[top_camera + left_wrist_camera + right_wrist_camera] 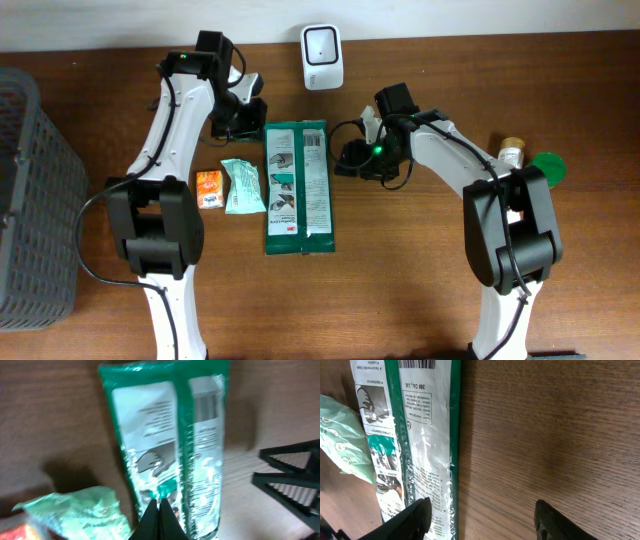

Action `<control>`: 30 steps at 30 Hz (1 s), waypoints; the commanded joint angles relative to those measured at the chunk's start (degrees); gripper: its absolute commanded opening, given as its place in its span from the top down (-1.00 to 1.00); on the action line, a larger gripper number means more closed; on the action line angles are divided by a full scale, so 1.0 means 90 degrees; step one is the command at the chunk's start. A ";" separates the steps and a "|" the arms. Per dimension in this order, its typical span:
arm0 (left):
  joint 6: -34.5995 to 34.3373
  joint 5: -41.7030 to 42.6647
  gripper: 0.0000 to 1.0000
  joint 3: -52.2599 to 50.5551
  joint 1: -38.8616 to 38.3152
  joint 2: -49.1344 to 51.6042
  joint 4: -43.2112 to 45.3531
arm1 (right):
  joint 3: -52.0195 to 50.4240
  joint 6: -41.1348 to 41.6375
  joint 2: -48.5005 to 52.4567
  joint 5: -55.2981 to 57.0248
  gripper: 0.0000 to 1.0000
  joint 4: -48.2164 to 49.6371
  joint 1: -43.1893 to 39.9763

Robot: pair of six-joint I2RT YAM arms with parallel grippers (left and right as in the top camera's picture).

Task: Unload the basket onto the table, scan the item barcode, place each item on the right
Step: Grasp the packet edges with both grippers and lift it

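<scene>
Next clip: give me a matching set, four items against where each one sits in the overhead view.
Items:
1 white scanner
2 orange packet
3 grey basket
4 long green package

Places:
A far left side
B middle, lying lengthwise front to back
C at the back edge
D just left of the mint pouch

Pairs: 1-C, 2-D, 3-A, 4-B.

Long green-and-white packet, lying flat, barcode face up at its end nearest the white scanner

Green-and-white packet, mint pouch, orange sachet
</scene>
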 commanded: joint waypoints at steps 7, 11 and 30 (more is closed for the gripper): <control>-0.0175 0.0121 1.00 -0.1086 -0.0136 0.0129 0.0435 | -0.0056 0.0049 0.0017 -0.0085 -0.26 0.0010 -0.0007; -0.0175 0.0158 1.00 -0.1484 -0.0143 0.0129 0.0738 | -0.0056 0.0049 0.0017 -0.0083 -0.26 0.0000 -0.0007; -0.0719 -0.0010 1.00 -0.2436 -0.0350 0.0134 0.1681 | -0.0831 -0.0313 0.0017 -0.1479 -0.12 0.0576 0.0046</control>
